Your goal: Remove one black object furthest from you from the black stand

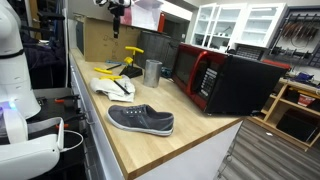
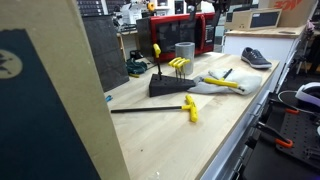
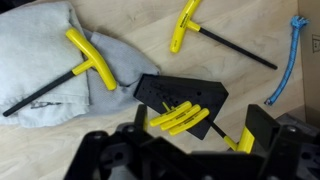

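Hovering low-centre in wrist view, gripper (image 3: 195,140) wide open, empty, over black stand (image 3: 178,93). Risk: yellow-handled keys (image 3: 178,120) sit packed; jaws may snag two or tip stand.

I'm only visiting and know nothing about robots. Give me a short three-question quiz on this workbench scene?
1. True or false: the grey lace-up sneaker lies on the wooden countertop.
2. How many yellow-handled T-shaped keys lie outside the black wedge-shaped stand in the wrist view?
3. One loose key rests on: A) the crumpled grey cloth; B) the sneaker; C) the stand.
Key: 1 true; 2 two; 3 A.
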### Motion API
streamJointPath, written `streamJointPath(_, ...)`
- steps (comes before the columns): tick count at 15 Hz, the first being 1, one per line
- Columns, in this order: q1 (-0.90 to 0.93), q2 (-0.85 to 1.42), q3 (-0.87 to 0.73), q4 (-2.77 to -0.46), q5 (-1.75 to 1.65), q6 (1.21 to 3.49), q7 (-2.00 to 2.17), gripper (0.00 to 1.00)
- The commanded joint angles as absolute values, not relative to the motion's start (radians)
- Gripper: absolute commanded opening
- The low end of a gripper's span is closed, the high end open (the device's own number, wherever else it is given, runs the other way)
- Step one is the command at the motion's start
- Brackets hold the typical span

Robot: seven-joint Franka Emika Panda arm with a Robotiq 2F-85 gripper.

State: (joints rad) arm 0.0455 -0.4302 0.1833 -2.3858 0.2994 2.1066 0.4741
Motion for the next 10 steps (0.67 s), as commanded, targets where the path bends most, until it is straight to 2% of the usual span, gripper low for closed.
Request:
streamJointPath(1,0.045,-0.281,0.202,-2.244,0.28,2.112,0.541,1.0)
streamJointPath(10,0.082,-0.043,0.212,-2.037,0.129,2.164,0.709,1.0)
